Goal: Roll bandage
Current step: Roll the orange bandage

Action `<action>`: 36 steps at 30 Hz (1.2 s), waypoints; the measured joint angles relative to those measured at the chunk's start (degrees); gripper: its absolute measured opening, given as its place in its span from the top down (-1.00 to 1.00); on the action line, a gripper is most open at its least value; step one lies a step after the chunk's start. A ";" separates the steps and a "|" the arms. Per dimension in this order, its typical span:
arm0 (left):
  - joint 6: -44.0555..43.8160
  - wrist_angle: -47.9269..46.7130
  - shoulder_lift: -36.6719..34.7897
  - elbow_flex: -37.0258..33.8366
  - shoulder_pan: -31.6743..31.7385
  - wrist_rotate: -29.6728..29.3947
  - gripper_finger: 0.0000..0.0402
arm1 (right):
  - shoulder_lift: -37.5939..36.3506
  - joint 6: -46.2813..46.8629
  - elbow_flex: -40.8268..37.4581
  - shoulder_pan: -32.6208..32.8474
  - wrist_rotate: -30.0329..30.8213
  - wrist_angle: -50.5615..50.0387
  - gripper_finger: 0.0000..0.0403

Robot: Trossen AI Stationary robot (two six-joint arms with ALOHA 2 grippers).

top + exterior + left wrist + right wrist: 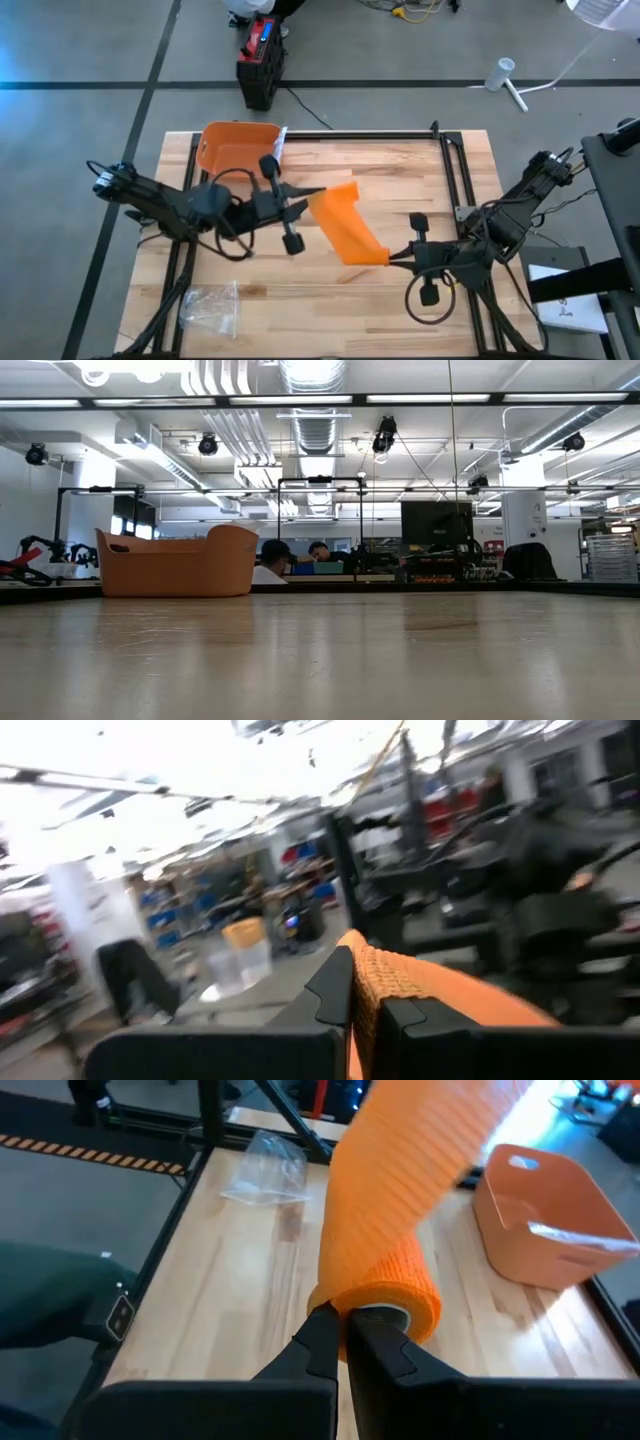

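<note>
Orange bandage (345,228) stretched mid-table between both arms, off the wood. Left gripper (312,193) clamped tight on loose end; right gripper (392,258) pinched closed on rolled end. Orange bin (232,148) at far left corner, plastic bag (210,305) near front-left.

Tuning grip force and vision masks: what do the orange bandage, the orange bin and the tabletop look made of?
Bandage: looks like a woven or crepe elastic fabric, matte, with fine ribbed texture; rolled end pinched in the right gripper, free end in the left gripper.
Bin: probably moulded plastic, smooth, with rounded walls and a cut-out handle.
Table: light wood planks with visible seams, low sheen.
</note>
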 joint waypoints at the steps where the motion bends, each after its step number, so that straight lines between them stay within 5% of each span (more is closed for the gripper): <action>1: 0.12 0.04 0.00 0.32 -0.51 0.90 1.00 | 0.00 0.77 0.00 -0.14 0.22 -0.43 1.00; 13: 2.38 1.14 0.00 2.52 -1.18 4.35 1.00 | 0.04 1.33 0.02 -0.60 0.65 -2.78 1.00; 22: 0.79 1.02 0.39 2.06 2.82 4.35 1.00 | 2.10 -6.91 0.04 -0.60 -8.60 5.29 1.00; 36: -3.47 -8.59 0.37 0.86 3.78 -0.36 1.00 | 1.88 -11.60 0.04 2.37 -9.22 11.81 1.00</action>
